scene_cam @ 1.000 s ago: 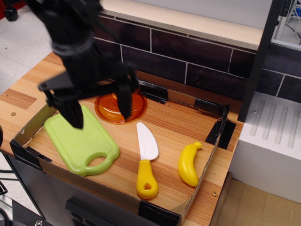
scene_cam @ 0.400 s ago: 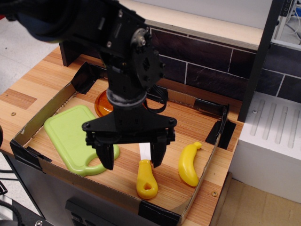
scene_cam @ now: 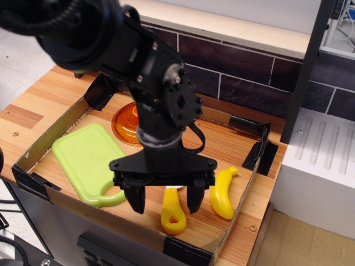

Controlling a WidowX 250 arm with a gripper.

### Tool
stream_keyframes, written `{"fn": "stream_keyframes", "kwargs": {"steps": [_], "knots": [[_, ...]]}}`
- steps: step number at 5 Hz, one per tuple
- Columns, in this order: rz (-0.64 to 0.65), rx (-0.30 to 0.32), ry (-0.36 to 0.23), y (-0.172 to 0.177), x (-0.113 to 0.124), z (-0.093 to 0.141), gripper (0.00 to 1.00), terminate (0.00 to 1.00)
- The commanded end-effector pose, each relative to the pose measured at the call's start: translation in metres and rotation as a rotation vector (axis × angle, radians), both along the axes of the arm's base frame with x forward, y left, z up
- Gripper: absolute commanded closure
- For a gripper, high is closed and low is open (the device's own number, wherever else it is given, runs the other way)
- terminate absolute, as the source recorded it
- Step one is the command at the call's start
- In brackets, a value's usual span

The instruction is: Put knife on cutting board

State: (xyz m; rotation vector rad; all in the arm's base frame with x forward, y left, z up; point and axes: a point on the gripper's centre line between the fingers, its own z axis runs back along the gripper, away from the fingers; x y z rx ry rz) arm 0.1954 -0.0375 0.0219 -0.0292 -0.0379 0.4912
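The knife's yellow handle (scene_cam: 172, 213) with its hole lies on the wooden tray floor near the front edge; its white blade is almost wholly hidden behind the arm. My black gripper (scene_cam: 165, 200) is open, one finger to the left of the handle (scene_cam: 136, 200) and one to the right (scene_cam: 194, 199), straddling it. I cannot tell whether the fingertips touch the floor. The light-green cutting board (scene_cam: 89, 159) lies flat at the left of the tray, its loop handle toward the gripper's left finger.
A yellow toy banana (scene_cam: 222, 193) lies just right of the gripper. A round orange lid (scene_cam: 125, 123) sits behind the board, partly hidden by the arm. A low cardboard wall (scene_cam: 247, 183) rims the tray. A dark tiled wall stands behind.
The arm has swung from above the board and lid over to the knife and dropped lower. The open fingers now straddle the yellow handle. Knife, board and banana have not moved.
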Motion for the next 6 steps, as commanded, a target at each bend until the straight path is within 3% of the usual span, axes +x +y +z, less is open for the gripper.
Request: {"fn": "stream_keyframes", "kwargs": {"steps": [1,2,3,5,6], "knots": [[-0.042,-0.003,0.005,-0.008,0.009,-0.010,0.00,0.00],[-0.064,0.004,0.018,-0.009,0.008,-0.017,0.00,0.00],[-0.112,-0.017,0.014,-0.010,0.008,-0.019,1.00,0.00],[-0.170,-0.029,-0.018,-0.010,0.008,-0.011,1.00,0.00],[-0.146,-0.006,-0.121,-0.004,0.005,0.014,1.00,0.00]]}}
